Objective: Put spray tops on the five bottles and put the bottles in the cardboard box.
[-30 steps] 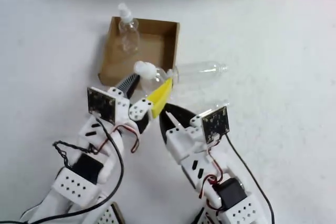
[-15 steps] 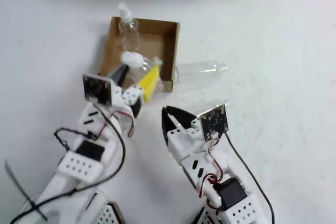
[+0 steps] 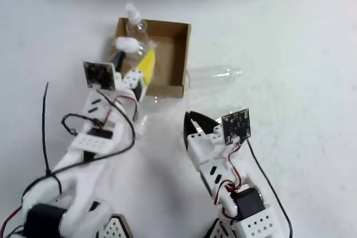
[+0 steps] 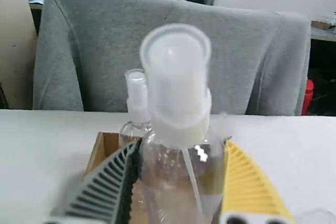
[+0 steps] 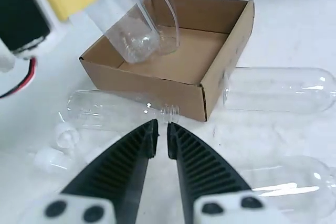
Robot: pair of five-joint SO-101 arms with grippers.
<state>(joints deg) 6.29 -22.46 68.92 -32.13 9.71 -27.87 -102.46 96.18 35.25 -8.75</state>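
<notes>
My left end effector (image 4: 181, 148) is clamped on a clear bottle (image 4: 168, 177). The grey finger and the yellow finger press its two sides, and its white spray top (image 4: 176, 77) sticks up above them. In the high view this end effector (image 3: 134, 62) sits upper left of centre, over the left part of the cardboard box (image 3: 167, 85). The held bottle is tilted, with its base (image 5: 128, 43) down inside the box walls. I cannot tell whether it touches the floor.

Just beside it, at the far left corner of the box, stands a second bottle (image 3: 135, 26) that also has a spray top on.

My right end effector (image 5: 161, 129) is narrow, with the black fingers almost together and nothing between them. In the high view it (image 3: 195, 122) sits lower centre, in front of the box and apart from it.

A bare bottle (image 5: 115, 111) lies on the table (image 3: 290, 37) along the near wall of the box, between that wall and my right fingertips. Another bare bottle (image 3: 215, 73) lies against the right wall of the box, with its neck pointing right. A third bare bottle (image 5: 294, 182) lies nearer to my right arm. Two small clear caps (image 5: 65, 137) rest on the table near the first bare bottle.
</notes>
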